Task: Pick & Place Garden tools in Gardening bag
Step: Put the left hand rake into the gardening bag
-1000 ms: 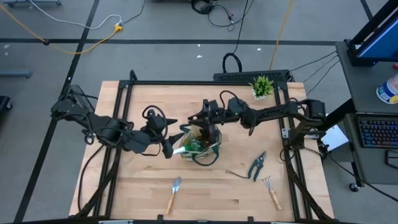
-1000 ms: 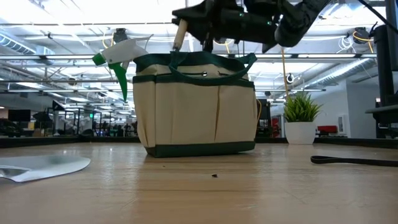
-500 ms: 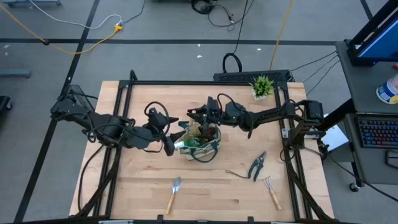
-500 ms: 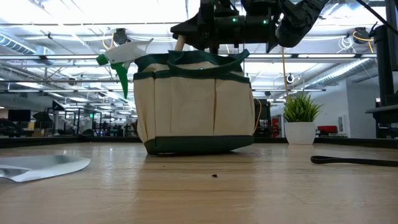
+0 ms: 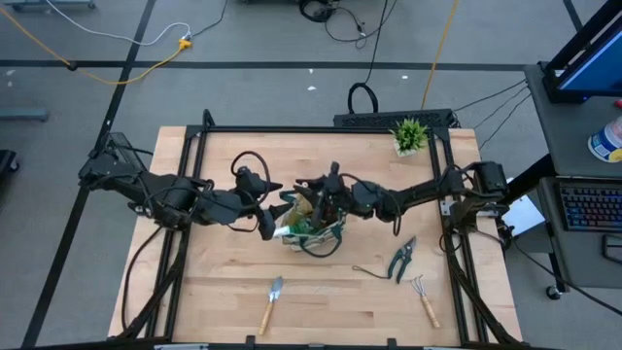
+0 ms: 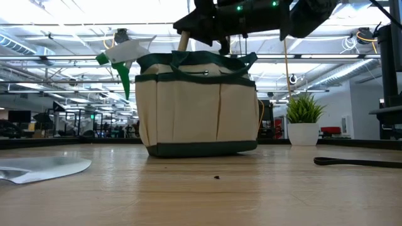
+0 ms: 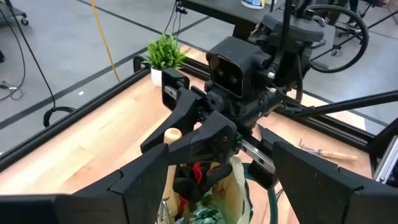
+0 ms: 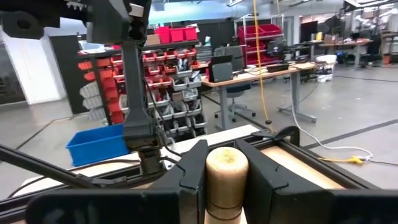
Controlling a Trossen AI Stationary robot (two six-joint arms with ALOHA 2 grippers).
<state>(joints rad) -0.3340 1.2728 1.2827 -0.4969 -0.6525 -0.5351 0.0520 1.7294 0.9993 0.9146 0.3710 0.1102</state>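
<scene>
Two grippers at the gardening bag [image 5: 313, 226]. Left gripper [image 5: 268, 220], spread and empty, just beside its left edge. Right gripper [image 8: 227, 167], over its mouth, pinches a wooden tool handle [image 8: 226, 174]. Step: lowering tool in. Next: release, withdraw upward.

No readable text, label, brand, number or sign shows in any view. The bottle label at the edge of the high view and the markings on the red bins in the room behind are too small and blurred to make out.
</scene>
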